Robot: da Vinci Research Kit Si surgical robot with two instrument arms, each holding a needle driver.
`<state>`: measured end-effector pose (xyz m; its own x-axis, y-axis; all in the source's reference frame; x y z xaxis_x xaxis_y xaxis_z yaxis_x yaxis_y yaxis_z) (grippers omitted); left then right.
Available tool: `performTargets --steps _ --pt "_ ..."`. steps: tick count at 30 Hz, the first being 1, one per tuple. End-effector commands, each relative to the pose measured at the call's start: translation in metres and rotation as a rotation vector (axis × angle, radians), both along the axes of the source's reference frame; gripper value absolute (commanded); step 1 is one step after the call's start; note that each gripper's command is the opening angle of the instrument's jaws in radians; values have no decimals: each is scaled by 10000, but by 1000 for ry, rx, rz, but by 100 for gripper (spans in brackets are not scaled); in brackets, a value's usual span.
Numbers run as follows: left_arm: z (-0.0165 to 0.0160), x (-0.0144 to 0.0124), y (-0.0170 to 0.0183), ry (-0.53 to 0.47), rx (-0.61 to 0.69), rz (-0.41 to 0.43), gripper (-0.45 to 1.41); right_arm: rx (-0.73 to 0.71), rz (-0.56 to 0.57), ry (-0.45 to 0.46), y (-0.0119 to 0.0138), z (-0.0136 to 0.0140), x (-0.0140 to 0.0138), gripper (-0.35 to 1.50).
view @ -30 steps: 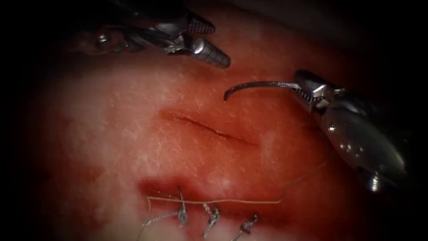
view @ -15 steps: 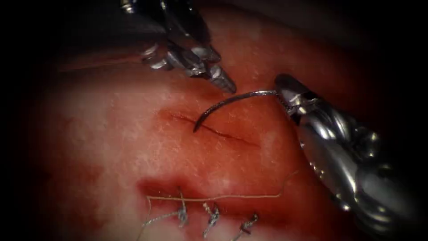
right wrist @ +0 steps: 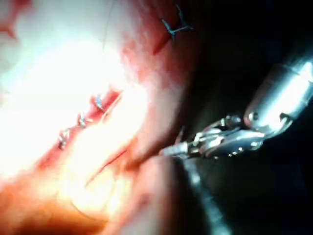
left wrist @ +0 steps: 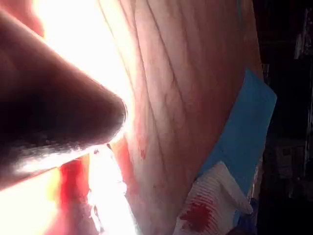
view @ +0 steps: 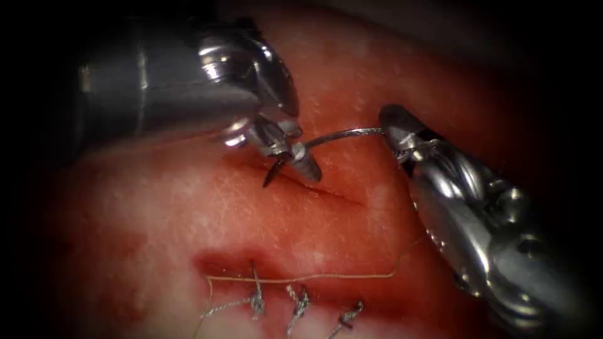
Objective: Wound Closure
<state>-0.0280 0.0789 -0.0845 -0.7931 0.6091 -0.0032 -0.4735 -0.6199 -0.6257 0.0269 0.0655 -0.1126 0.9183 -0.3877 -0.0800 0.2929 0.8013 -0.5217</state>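
No readable writing. Right tool (view: 391, 133) grips needle (view: 326, 137) at its tail; tip points down at cut (view: 314, 186). Left tool (view: 295, 160) clamps needle near tip.

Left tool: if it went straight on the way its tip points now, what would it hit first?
Probably the tissue at the cut; the left tool points down-right beside the needle. Depth is unclear.

It was a surgical practice bench; a pale, red-stained slab of pork tissue (left wrist: 186, 98) lay on a blue drape (left wrist: 244, 127) beside stained white gauze (left wrist: 210, 200).
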Motion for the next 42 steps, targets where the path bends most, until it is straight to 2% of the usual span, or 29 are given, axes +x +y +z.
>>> performTargets --steps 1,3,9,11,13,15,17,24,27,30,34,36,37,38,39,40,41,42 --pt "1 -4 5 0 3 -7 -29 -6 2 4 8 -2 8 -35" --pt "0 -5 4 0 44 -35 -35 -5 4 3 8 -1 10 -35" --pt "-2 -6 1 25 98 -101 -35 4 7 1 10 -2 14 -35" --pt "-1 -6 -1 36 111 -117 -35 21 69 33 11 -2 12 -35" --pt "0 -6 -4 48 126 -136 -35 36 120 60 12 -4 10 -21" --pt "2 -6 -7 57 127 -145 -35 54 174 81 15 -6 9 29" --pt "6 -7 -9 67 131 -158 -35 74 229 110 23 -12 8 101" --pt "17 -1 4 66 109 -201 -35 146 213 115 35 -49 1 113" --pt "17 -1 6 57 98 -210 -35 200 193 79 32 -53 4 124" --pt "18 0 8 50 97 -230 -35 219 195 88 25 -53 6 126" --pt "23 4 11 17 96 -285 -35 241 259 123 20 -56 5 126" --pt "27 8 11 4 91 -305 -35 234 323 171 17 -58 3 126" --pt "31 10 11 -9 86 -325 -35 201 381 243 13 -63 -1 126" --pt "34 12 12 -17 82 -338 -35 180 398 274 11 -67 -3 124" --pt "38 14 13 -26 80 -369 -35 167 419 316 8 -73 -6 116" --pt "41 15 13 -31 73 -381 -35 167 432 339 7 -77 -6 114" --pt "45 17 15 -37 65 -411 -35 204 480 417 6 -85 -7 113" --pt "45 17 15 -37 65 -411 -35 204 480 417 6 -85 -7 113"
